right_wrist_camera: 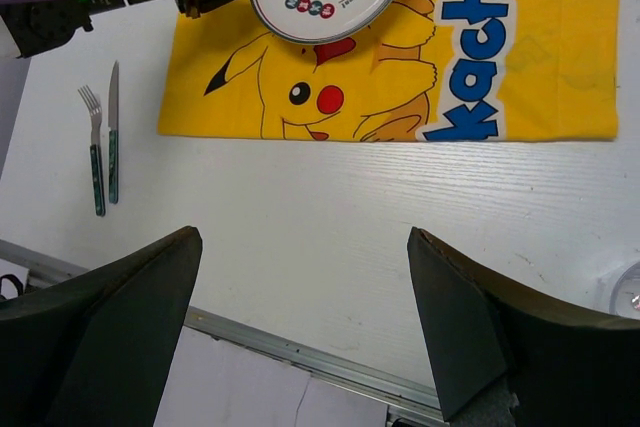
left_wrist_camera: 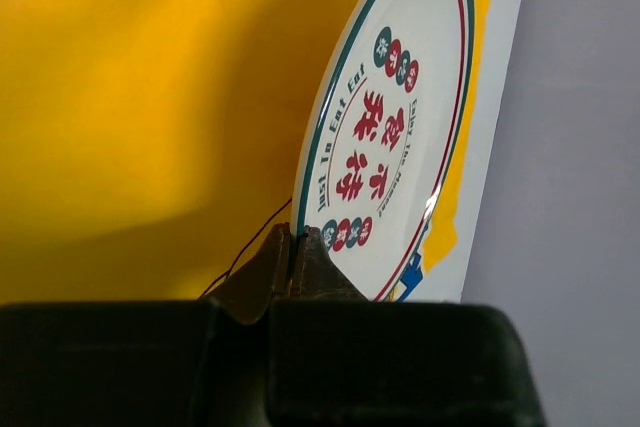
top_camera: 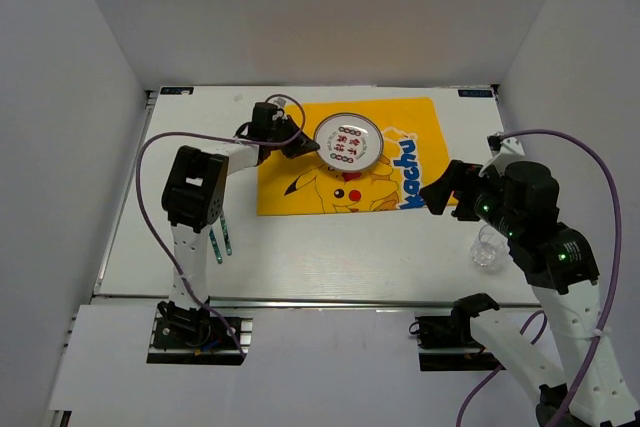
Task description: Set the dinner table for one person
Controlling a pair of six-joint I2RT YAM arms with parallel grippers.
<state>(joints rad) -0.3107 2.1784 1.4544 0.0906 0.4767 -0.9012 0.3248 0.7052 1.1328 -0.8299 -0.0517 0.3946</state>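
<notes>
A round white plate with red and green characters lies on the yellow Pikachu-print cloth at the back middle of the white dinner table. My left gripper is shut on the plate's left rim. In the left wrist view its fingertips pinch the plate's edge. I cannot tell whether the plate is lifted off the cloth. My right gripper is open and empty, above the table near the cloth's right front corner. In its own view its jaws stand wide apart over bare tabletop.
A fork and a knife with green handles lie side by side at the table's front left. A clear glass stands at the front right, under my right arm. A metal rail runs along the near edge.
</notes>
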